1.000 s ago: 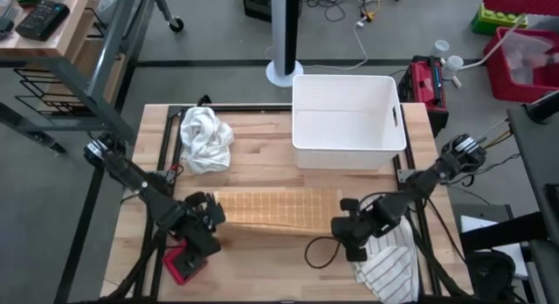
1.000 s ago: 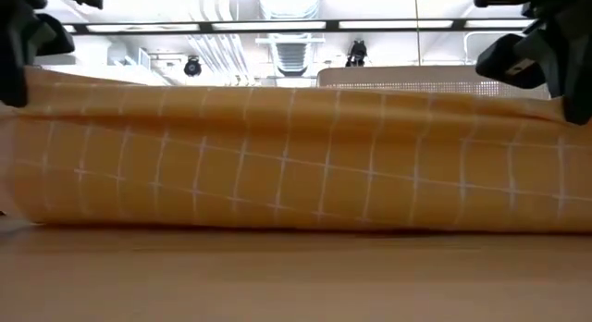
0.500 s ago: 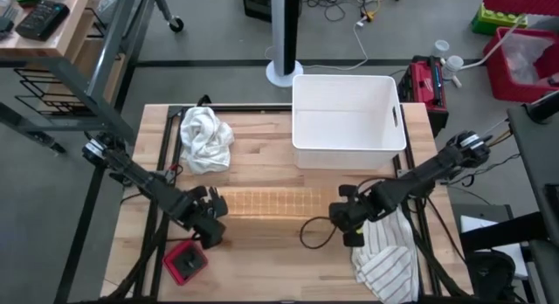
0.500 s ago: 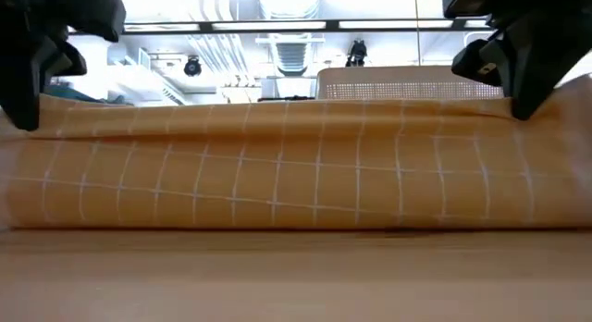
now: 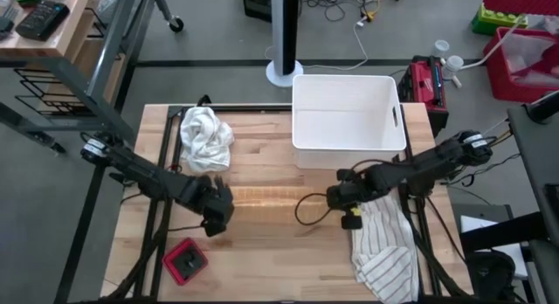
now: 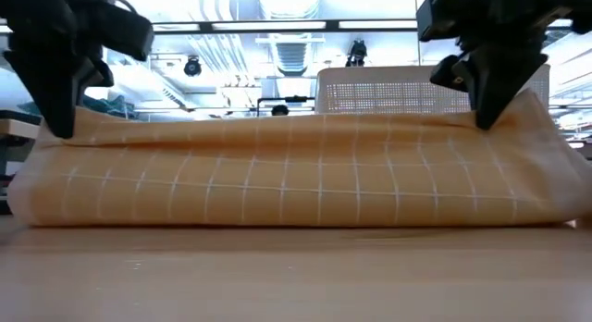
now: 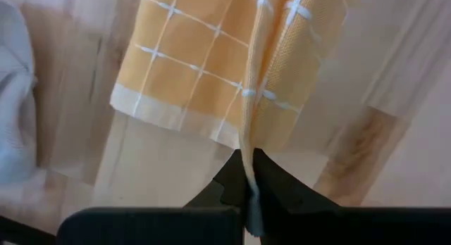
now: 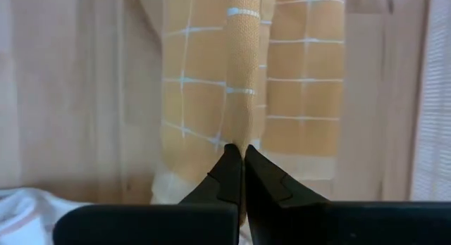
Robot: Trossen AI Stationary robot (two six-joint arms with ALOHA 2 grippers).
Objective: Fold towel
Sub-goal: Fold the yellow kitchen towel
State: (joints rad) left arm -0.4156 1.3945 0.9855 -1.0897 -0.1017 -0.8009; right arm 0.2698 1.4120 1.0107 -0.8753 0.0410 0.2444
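A white cloth is lying bunched at the table's left rear. The left gripper is pinching one end of the orange towel, which is stretching across the middle of the table. A white bin is sitting behind it. The right gripper is clamping the other end, apparently just beside a striped cloth.

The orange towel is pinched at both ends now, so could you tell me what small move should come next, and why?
Probably carry the held edge a little farther toward the white bin, then lower it. Both the left gripper and right gripper are shut on the orange towel, whose pinched edge is raised, the fold unfinished.
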